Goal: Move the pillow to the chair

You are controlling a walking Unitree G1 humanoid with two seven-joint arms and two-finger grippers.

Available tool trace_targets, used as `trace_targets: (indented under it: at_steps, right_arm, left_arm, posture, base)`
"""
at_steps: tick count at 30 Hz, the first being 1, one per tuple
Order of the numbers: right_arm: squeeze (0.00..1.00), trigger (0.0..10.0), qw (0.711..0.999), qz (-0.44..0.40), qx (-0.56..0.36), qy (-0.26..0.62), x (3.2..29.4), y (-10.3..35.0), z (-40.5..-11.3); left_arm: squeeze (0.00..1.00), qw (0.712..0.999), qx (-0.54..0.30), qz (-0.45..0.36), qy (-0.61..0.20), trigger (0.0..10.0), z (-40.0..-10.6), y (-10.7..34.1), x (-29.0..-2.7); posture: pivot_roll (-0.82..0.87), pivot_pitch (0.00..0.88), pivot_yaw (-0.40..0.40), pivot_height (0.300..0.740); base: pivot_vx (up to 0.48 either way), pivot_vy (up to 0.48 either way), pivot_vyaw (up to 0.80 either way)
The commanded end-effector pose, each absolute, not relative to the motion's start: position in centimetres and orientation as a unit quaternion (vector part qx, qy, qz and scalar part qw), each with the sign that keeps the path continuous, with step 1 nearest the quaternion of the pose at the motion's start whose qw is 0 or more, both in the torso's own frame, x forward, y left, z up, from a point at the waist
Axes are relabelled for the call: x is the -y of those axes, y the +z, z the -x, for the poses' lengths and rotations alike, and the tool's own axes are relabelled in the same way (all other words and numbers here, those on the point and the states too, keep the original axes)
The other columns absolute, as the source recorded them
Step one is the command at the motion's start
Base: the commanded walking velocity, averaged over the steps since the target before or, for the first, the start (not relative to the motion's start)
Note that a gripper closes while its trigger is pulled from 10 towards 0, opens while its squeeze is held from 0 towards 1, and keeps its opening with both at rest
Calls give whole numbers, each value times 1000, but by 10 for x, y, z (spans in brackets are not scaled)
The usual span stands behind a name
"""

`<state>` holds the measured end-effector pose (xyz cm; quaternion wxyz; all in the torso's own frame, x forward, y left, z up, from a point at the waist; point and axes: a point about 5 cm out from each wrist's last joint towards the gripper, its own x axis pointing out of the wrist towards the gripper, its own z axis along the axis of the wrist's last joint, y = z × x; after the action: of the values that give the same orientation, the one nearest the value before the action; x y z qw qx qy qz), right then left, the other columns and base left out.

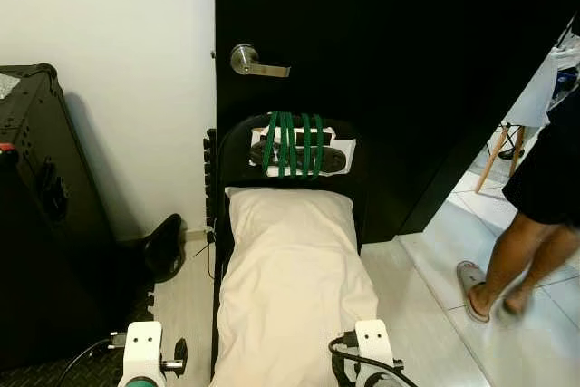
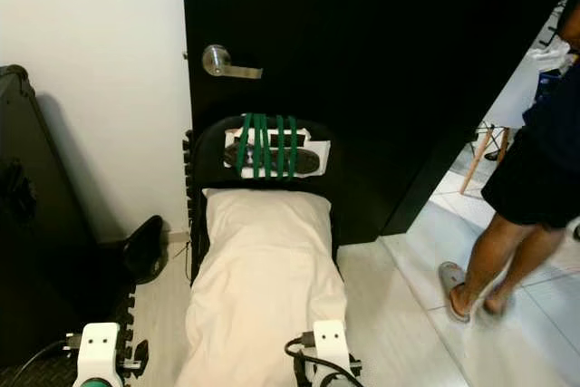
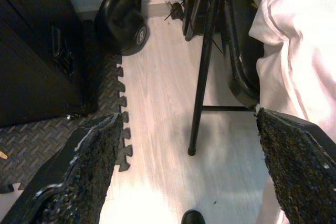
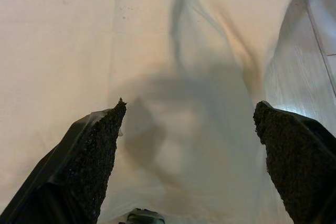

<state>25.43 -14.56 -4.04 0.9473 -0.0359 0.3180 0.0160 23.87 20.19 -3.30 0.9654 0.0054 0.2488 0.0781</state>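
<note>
A long cream pillow (image 1: 294,278) lies along the seat of a black folding chair (image 1: 237,138), its far end against the backrest, which is wrapped in green straps (image 1: 292,144). My wrists show at the lower edge of the head views, one on each side of the pillow. My left gripper (image 3: 189,153) is open above the floor beside the chair's black leg (image 3: 202,85), with the pillow's edge (image 3: 294,35) by one finger. My right gripper (image 4: 189,129) is open just above the pillow (image 4: 105,40), nothing between its fingers.
A black door (image 1: 408,61) with a silver lever handle (image 1: 254,62) stands right behind the chair. A black case (image 1: 41,215) and foam mat (image 3: 47,145) lie on the left, with a black kettlebell-like object (image 3: 126,11). A person's legs (image 1: 512,260) stand at right on the tiled floor.
</note>
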Motion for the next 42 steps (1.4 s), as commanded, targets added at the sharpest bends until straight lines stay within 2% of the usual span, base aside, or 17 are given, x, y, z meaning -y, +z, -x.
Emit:
trace_targets:
  at_steps: [1,18,31,42]
  right_arm:
    - [0,10000,944,31,-328,9,146,-45,-248]
    - [0,10000,947,33,-319,15,143,-41,-254]
    - [0,10000,942,56,-331,25,148,-45,-249]
    - [0,10000,949,39,-311,12,147,-36,-261]
  left_arm:
    - [0,961,-266,-3,79,10000,-231,-41,-200]
    - [0,965,-254,-21,58,10000,-238,-36,-196]
    - [0,966,-248,-23,64,10000,-235,-36,-197]
    - [0,970,-232,-33,64,10000,-242,-29,-203]
  posture:
    - [92,14,-23,740]
    - [79,0,-20,740]
    - [95,7,-33,740]
    - [111,0,-5,740]
  base:
    - [0,0,0]
    - [0,0,0]
    - [0,0,-800]
    - [0,0,-800]
